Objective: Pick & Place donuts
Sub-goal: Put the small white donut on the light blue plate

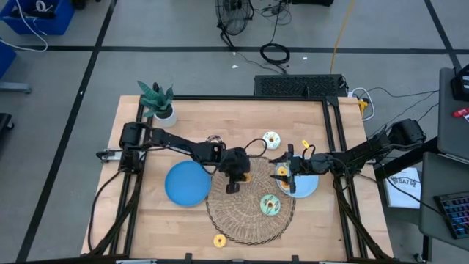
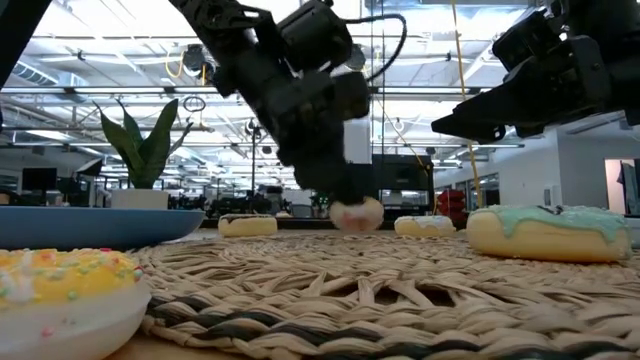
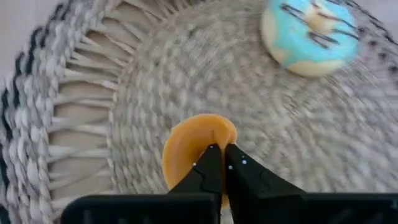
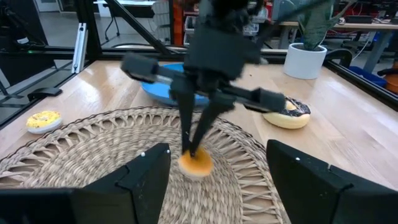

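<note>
here the left gripper (image 3: 219, 163) has its fingers pressed together, pinching the orange donut (image 3: 193, 144) near the middle of the wicker mat (image 1: 229, 220); the donut sits right at its fingertips. the right gripper (image 4: 217, 180), fingers spread, waits just beside the mat.

You are looking at 2 arms built of matte black links, each made of slim tubes joined by chunkier, rounded joint housings, with thin black cables trailing from their bases at the table's edges. The left gripper (image 3: 217, 163) ends in 2 narrow, tapering black fingers (image 3: 206, 168) with a tiny pale dot near each tip, mounted on a wide black crossbar. The right gripper (image 4: 217, 171) shows 2 broad, angular black fingers (image 4: 140, 177), each with 1 small white dot.
</note>
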Motion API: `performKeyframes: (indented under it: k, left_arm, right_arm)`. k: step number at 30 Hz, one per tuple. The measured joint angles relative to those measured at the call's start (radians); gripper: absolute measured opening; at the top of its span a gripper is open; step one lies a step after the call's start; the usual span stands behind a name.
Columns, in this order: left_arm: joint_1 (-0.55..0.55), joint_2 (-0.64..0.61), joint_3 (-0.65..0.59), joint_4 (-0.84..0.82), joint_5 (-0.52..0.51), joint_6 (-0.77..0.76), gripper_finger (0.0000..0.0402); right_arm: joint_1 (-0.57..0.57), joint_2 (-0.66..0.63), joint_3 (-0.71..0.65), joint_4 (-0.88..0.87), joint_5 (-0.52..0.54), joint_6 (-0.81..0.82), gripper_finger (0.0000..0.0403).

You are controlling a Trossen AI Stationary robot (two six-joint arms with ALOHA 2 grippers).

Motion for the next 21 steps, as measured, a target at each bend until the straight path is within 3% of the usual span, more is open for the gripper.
performKeyframes:
  k: [4, 14, 21]
  left_arm:
    - [-0.006, -0.054, 0.000, -0.017, 0.041, -0.019, 0.0008]
    - [-0.021, -0.078, 0.002, -0.060, 0.370, -0.266, 0.0009]
    - [-0.056, -0.042, 0.000, -0.134, 0.390, -0.330, 0.0010]
  right_arm:
    - [-0.010, 0.000, 0.000, -0.007, 0.000, 0.002, 0.0251]
    - [-0.013, 0.000, -0.001, 0.003, -0.003, 0.002, 0.0251]
    - [-0.013, 0.000, -0.001, 0.031, -0.003, 0.002, 0.0251]
